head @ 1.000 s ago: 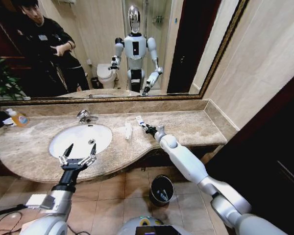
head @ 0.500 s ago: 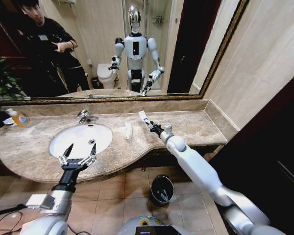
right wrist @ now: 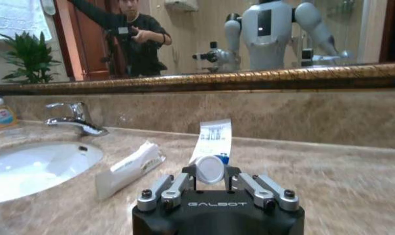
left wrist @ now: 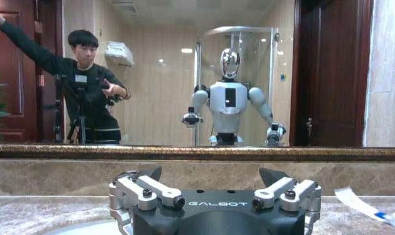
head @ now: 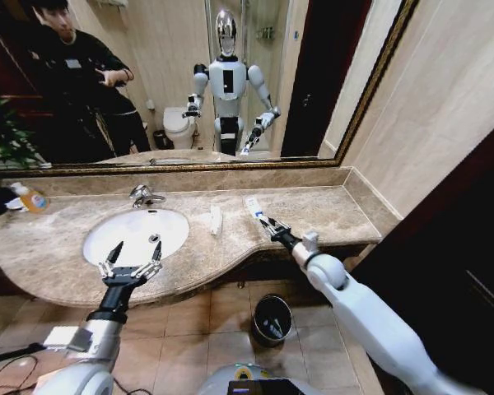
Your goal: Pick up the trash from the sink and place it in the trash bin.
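Note:
My right gripper [head: 268, 220] is shut on a small white tube with blue print [head: 254, 206], held above the right part of the marble counter. In the right wrist view the tube [right wrist: 214, 138] stands up between the shut fingers of this gripper [right wrist: 209, 177], its round cap toward the camera. A white sachet [head: 216, 219] lies flat on the counter between the tube and the sink [head: 173, 224]. My left gripper [head: 132, 260] hovers open over the sink's front rim. The black trash bin [head: 272, 319] stands on the floor below the counter edge.
A chrome faucet [head: 142, 196] rises behind the basin. An orange bottle with a blue and white label [head: 33, 200] stands at the far left of the counter [head: 329, 216]. A large mirror covers the wall behind. A dark panel closes off the right side.
My right arm has drawn back and to the right along the counter, carrying the tube with it. The left arm has not moved.

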Robot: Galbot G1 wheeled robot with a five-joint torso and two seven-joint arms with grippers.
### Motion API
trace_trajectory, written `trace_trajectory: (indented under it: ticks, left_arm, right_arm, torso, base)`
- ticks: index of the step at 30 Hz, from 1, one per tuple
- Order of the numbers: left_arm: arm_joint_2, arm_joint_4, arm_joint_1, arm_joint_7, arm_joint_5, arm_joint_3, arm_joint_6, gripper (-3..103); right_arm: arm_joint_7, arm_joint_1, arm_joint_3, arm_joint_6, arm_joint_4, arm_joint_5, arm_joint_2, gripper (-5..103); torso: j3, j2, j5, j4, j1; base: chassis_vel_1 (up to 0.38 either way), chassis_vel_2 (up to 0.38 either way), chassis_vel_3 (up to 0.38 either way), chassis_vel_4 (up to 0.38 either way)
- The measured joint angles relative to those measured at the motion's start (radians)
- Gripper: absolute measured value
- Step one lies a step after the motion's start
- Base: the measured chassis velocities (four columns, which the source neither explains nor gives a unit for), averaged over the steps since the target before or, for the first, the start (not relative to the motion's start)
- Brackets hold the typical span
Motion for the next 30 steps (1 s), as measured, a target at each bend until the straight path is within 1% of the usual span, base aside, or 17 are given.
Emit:
trace_trajectory:
  ticks: [1, 4, 5, 9, 10, 11, 12, 13, 15, 16, 17, 20, 21, 24, 25, 28, 30]
  left_arm:
    - [0.0, 0.0, 0.0, 0.0, 0.0, 0.0, 0.0, 100]
    - [0.0, 0.0, 0.0, 0.0, 0.0, 0.0, 0.0, 100]
    - [0.0, 0.0, 0.0, 0.0, 0.0, 0.0, 0.0, 100]
    - [0.0, 0.0, 0.0, 0.0, 0.0, 0.0, 0.0, 100]
    - [0.0, 0.0, 0.0, 0.0, 0.0, 0.0, 0.0, 100]
    - [0.0, 0.0, 0.0, 0.0, 0.0, 0.0, 0.0, 100]
    - [0.0, 0.0, 0.0, 0.0, 0.0, 0.0, 0.0, 100]
    - [0.0, 0.0, 0.0, 0.0, 0.0, 0.0, 0.0, 100]
    - [0.0, 0.0, 0.0, 0.0, 0.0, 0.0, 0.0, 100]
    - [0.0, 0.0, 0.0, 0.0, 0.0, 0.0, 0.0, 100]
    - [0.0, 0.0, 0.0, 0.0, 0.0, 0.0, 0.0, 100]
    - [0.0, 0.0, 0.0, 0.0, 0.0, 0.0, 0.0, 100]
    - [0.0, 0.0, 0.0, 0.0, 0.0, 0.0, 0.0, 100]
    - [0.0, 0.0, 0.0, 0.0, 0.0, 0.0, 0.0, 100]
    - [0.0, 0.0, 0.0, 0.0, 0.0, 0.0, 0.0, 100]
    - [0.0, 0.0, 0.0, 0.0, 0.0, 0.0, 0.0, 100]
    - [0.0, 0.0, 0.0, 0.0, 0.0, 0.0, 0.0, 100]
  right_arm:
    - [0.0, 0.0, 0.0, 0.0, 0.0, 0.0, 0.0, 25]
    - [-0.035, -0.089, 0.054, 0.032, 0.027, -0.006, -0.008, 25]
    - [-0.035, -0.089, 0.054, 0.032, 0.027, -0.006, -0.008, 25]
    - [-0.104, -0.223, 0.125, 0.111, 0.041, -0.019, -0.011, 25]
    - [-0.104, -0.223, 0.125, 0.111, 0.041, -0.019, -0.011, 25]
    - [-0.121, -0.24, 0.135, 0.124, 0.042, -0.021, -0.011, 25]
    - [-0.173, -0.288, 0.161, 0.168, 0.042, -0.03, -0.011, 25]
    - [-0.173, -0.288, 0.161, 0.168, 0.042, -0.03, -0.011, 25]
    - [-0.225, -0.34, 0.194, 0.217, 0.042, -0.025, -0.009, 25]
    - [-0.236, -0.358, 0.203, 0.231, 0.04, -0.018, -0.009, 25]
    - [-0.236, -0.358, 0.203, 0.231, 0.04, -0.018, -0.009, 25]
    - [-0.263, -0.4, 0.218, 0.294, -0.003, -0.016, -0.001, 25]
    - [-0.263, -0.4, 0.218, 0.294, -0.003, -0.016, -0.001, 25]
    - [-0.298, -0.433, 0.225, 0.359, -0.07, -0.032, 0.019, 25]
    - [-0.298, -0.433, 0.225, 0.359, -0.07, -0.032, 0.019, 25]
    - [-0.364, -0.475, 0.229, 0.411, -0.125, -0.041, 0.04, 25]
    - [-0.379, -0.484, 0.23, 0.424, -0.14, -0.044, 0.048, 25]
  torso:
    - [0.0, 0.0, 0.0, 0.0, 0.0]
    - [0.0, 0.0, 0.0, 0.0001, 0.0]
    - [0.0, 0.0, 0.0, 0.0001, 0.0]
    - [0.0, 0.0, 0.0, 0.0001, 0.0]
    - [0.0, 0.0, 0.0, 0.0001, 0.0]
    - [0.0, 0.0, -0.0001, 0.0002, 0.0]
    - [0.0, 0.0, 0.0, 0.0001, 0.0]
    - [0.0, 0.0, 0.0, 0.0001, 0.0]
    - [0.0, 0.0, -0.0002, 0.0001, 0.0]
    - [0.0, 0.0, -0.0004, 0.0001, 0.0]
    - [0.0, 0.0, -0.0004, 0.0001, 0.0]
    - [0.0, 0.0, -0.0003, 0.0002, 0.0]
    - [0.0, 0.0, -0.0003, 0.0002, 0.0]
    - [0.0, 0.0, -0.0003, 0.0003, 0.0]
    - [0.0, 0.0, -0.0003, 0.0003, 0.0]
    - [0.0, 0.0, -0.0003, 0.0001, 0.0]
    - [0.0, 0.0, -0.0005, 0.0001, 0.0]
  base:
    - [0.0, 0.0, 0.0, 0.0]
    - [0.0, 0.0, 0.0, 0.0]
    - [0.0, 0.0, 0.0, 0.0]
    - [0.0, 0.0, 0.0, 0.0]
    - [0.0, 0.0, 0.0, 0.0]
    - [0.0, 0.0, 0.0, 0.0]
    - [0.0, 0.0, 0.0, 0.0]
    - [0.0, 0.0, 0.0, 0.0]
    - [0.0, 0.0, 0.0, 0.0]
    - [0.0, 0.0, 0.0, 0.0]
    - [0.0, 0.0, 0.0, 0.0]
    - [0.0, 0.0, 0.0, 0.0]
    - [0.0, 0.0, 0.0, 0.0]
    - [0.0, 0.0, 0.0, 0.0]
    - [0.0, 0.0, 0.0, 0.0]
    - [0.0, 0.0, 0.0, 0.0]
    - [0.0, 0.0, 0.0, 0.0]
